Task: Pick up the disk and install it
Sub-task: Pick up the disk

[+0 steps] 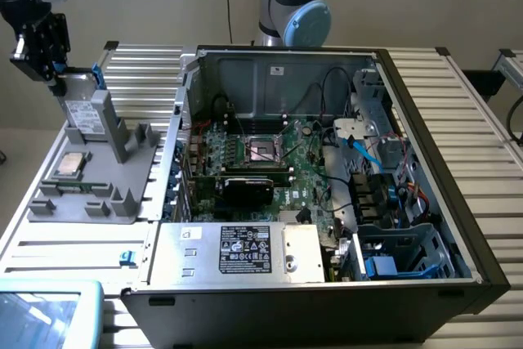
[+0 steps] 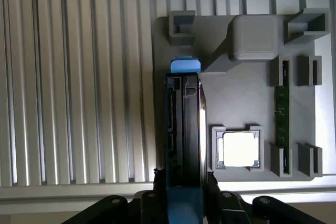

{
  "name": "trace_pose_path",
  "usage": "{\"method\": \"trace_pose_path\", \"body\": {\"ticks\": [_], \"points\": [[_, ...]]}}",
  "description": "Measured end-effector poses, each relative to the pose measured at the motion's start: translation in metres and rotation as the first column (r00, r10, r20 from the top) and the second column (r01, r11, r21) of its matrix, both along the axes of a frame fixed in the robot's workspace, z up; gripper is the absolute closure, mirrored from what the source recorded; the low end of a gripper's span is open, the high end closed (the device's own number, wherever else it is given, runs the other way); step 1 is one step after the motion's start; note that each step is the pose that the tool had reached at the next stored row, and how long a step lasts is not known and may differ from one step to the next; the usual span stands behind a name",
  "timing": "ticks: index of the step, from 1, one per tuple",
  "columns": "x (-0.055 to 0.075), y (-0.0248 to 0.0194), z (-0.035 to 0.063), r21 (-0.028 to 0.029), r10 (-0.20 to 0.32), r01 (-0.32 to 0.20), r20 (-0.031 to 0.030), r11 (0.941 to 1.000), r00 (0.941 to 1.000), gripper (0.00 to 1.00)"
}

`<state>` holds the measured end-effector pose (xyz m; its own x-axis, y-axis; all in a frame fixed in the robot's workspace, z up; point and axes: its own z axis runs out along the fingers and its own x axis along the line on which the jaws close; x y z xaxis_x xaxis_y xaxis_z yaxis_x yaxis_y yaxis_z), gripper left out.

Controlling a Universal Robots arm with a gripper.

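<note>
So, the gripper (image 1: pixel 51 71) is seen closed on the disk (image 1: pixel 86 116), which is held upright on its edge at the exterior view's far left, over the grey tray (image 1: pixel 49 202). In the wrist view the disk (image 2: pixel 184 124) is seen edge-on and is clamped from both sides by the black fingers (image 2: pixel 212 192) of the gripper (image 2: pixel 184 195), with a blue tab (image 2: pixel 185 66) sticking out at its far end. Whether the disk is touching the tray (image 2: pixel 236 98) can't be told tbh. A square silver chip (image 2: pixel 240 149) is seated in a socket on the tray just beside the disk, and a green memory stick (image 2: pixel 282 114) is slotted in further along. The open computer case (image 1: pixel 286 316) is parked well apart from the disk, on the slatted table (image 1: pixel 474 120).
</note>
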<state>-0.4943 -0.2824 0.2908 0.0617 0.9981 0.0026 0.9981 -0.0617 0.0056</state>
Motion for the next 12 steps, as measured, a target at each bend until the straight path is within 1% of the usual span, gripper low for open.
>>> {"method": "trace_pose_path", "body": {"ticks": [3, 8, 12], "points": [[0.0, 0.0, 0.0, -0.0005, 0.0, 0.0, 0.0, 1.0, 1.0, 0.63], [0.0, 0.0, 0.0, -0.0042, -0.016, 0.016, 0.0001, 0.9999, 0.9999, 0.63], [0.0, 0.0, 0.0, -0.0044, -0.019, 0.019, 0.0, 0.9998, 0.9998, 0.63]]}}
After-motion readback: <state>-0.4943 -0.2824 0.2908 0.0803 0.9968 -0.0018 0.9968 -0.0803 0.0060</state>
